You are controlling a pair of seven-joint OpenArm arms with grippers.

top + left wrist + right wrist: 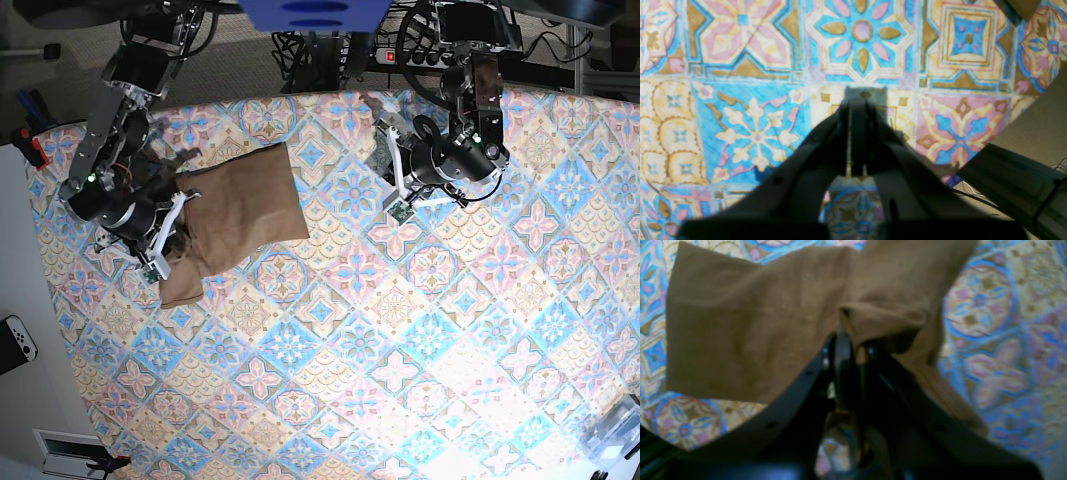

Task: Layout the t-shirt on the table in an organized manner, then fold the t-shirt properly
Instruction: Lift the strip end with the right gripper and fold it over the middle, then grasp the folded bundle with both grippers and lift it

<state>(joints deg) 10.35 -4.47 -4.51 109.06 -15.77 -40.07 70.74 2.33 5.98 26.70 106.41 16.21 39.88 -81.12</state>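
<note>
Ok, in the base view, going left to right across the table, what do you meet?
White game controller on the plain surface → right gripper pinching the tan-brown t-shirt → left gripper, shut on nothing, over the tile-patterned table.

My bench (400, 350) is a large surface covered by a cloth of blue, pink and cream diamond tiles, filling most of the overhead view. The only thing lying on it is a tan-brown t-shirt (240, 215), bunched in a rough folded heap near the far left corner. Part of the shirt spreads flat on the pattern, and a narrower part trails toward the near side. The rest of the patterned cloth is smooth, with bright light falling across its near right area.
</note>
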